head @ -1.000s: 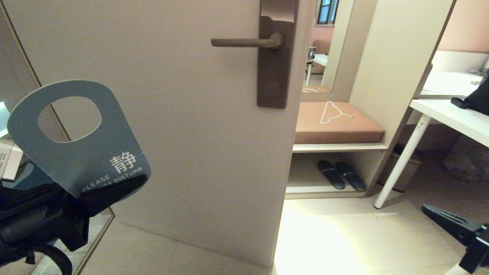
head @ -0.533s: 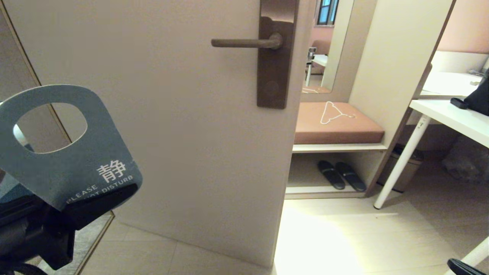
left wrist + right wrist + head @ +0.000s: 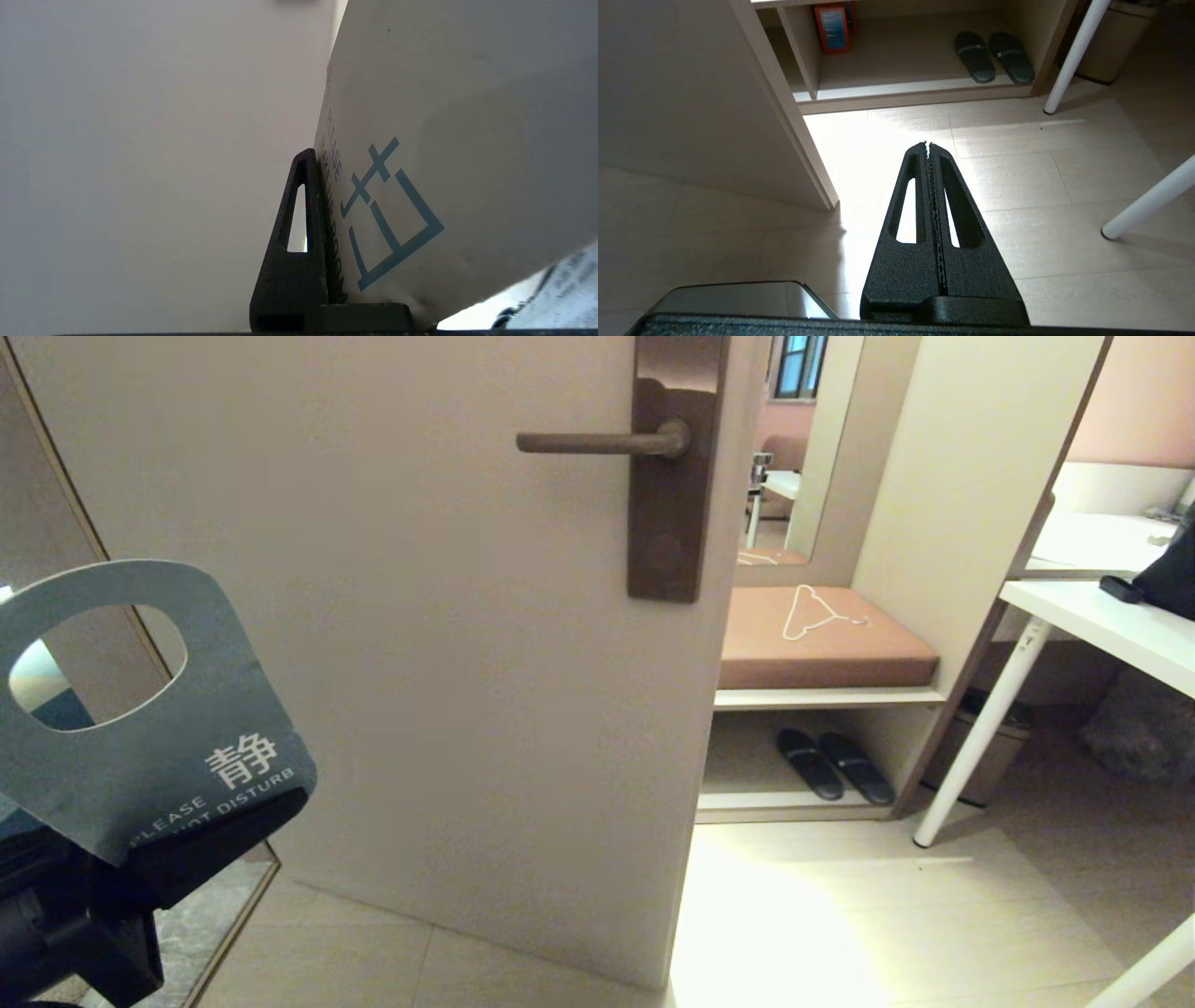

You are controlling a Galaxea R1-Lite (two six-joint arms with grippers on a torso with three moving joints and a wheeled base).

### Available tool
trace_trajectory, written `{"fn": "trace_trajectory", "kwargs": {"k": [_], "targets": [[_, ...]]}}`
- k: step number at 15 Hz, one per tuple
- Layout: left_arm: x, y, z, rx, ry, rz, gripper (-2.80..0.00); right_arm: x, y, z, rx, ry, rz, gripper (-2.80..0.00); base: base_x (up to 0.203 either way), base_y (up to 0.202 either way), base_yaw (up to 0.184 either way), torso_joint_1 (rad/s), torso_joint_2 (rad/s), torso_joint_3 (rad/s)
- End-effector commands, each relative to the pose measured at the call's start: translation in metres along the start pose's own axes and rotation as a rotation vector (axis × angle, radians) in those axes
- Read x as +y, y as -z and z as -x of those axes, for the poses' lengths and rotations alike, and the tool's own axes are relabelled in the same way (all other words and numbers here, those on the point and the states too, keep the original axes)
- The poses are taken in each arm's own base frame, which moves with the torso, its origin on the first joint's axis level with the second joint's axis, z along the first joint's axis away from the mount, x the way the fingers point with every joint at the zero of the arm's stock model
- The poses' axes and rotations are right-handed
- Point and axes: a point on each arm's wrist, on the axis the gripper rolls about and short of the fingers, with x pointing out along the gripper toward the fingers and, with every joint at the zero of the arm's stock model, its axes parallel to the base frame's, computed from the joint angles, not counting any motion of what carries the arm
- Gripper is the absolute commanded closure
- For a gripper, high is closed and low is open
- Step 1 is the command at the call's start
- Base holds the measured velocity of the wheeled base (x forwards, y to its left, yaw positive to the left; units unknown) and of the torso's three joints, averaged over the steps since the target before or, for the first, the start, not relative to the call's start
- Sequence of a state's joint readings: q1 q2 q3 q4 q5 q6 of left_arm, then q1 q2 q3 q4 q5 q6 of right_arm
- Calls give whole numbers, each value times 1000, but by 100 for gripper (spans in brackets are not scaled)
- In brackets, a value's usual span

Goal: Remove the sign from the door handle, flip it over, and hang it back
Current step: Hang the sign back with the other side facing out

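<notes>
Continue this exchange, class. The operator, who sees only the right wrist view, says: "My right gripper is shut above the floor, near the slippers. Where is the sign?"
Observer: The left gripper holds the sign by its lower end, low at the left of the head view, in front of the door.
Operator: Which face is turned toward the head camera?
Observer: The blue DO NOT DISTURB face. The left wrist view shows the off-white MAKE UP ROOM side.
Operator: Is anything hanging on the lever?
Observer: No, the door handle is bare, up and to the right of the sign.
</notes>
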State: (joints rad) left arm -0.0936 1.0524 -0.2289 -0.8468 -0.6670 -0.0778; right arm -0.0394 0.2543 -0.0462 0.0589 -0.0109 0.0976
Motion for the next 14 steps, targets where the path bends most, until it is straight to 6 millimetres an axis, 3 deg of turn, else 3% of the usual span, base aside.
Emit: {"fn": "trace_trajectory", "kwargs": {"k": [1,6,9,14], "targets": [[-2,-2,3,-13,-7,-13,0,0,1,1,-18,-7,5,0,0,0,0,0,0,0],[-1,-5,2,-18,-11,-15,0,-2,13,17,-232,-55,52,0,0,0,0,0,0,0],[0,-6,0,-17,-12,-7,0,-3,14,17,-231,-58,35,0,0,0,0,0,0,0],[11,-23,3,-69,-110,-3,0,-2,14,17,-230,-57,35,0,0,0,0,0,0,0]]}}
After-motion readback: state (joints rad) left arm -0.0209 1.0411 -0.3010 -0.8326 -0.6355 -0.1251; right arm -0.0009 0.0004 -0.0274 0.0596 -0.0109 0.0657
